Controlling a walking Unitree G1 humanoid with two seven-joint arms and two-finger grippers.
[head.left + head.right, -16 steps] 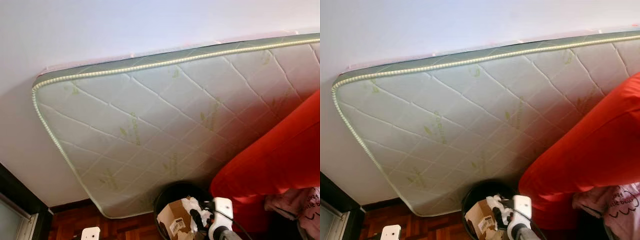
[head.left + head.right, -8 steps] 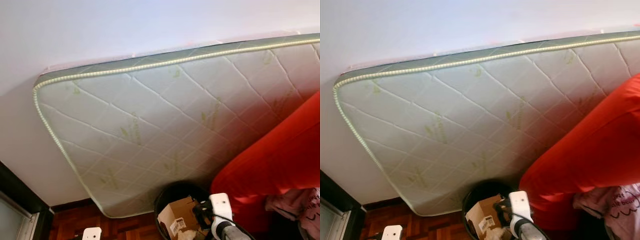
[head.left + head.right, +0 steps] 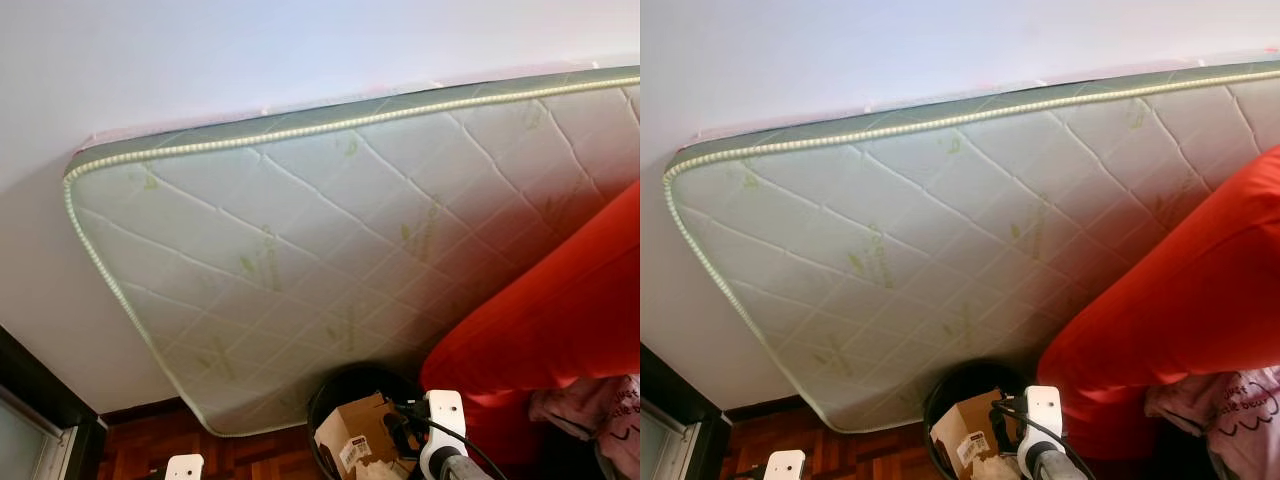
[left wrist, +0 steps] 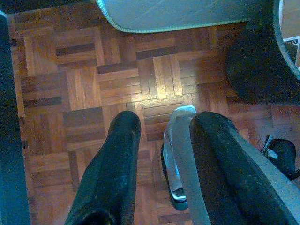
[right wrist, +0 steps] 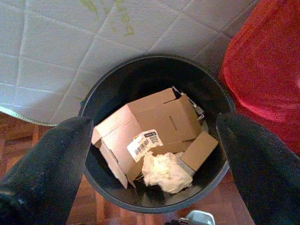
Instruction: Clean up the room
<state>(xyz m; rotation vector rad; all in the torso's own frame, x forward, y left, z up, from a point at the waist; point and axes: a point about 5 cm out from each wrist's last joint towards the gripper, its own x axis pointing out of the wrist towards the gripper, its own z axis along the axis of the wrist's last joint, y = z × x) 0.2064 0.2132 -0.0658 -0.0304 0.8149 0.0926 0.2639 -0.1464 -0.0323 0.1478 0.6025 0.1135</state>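
Right gripper (image 5: 154, 154) hovered above round black plastic bin (image 5: 117, 70), jaws spread wide and empty, crumpled white paper (image 5: 165, 171) inside beside brown cardboard box (image 5: 159, 119); left gripper (image 4: 159, 159) jaws apart, empty.

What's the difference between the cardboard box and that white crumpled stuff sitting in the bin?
The cardboard box is brown, flat-sided and stiff, with open flaps and a barcode label; the crumpled white wad is pale, soft-looking and shapeless, with no label. The box is far bigger, spanning much of the black bin, while the wad lies against the box's lower edge. Both lie inside the bin, below the open right gripper.
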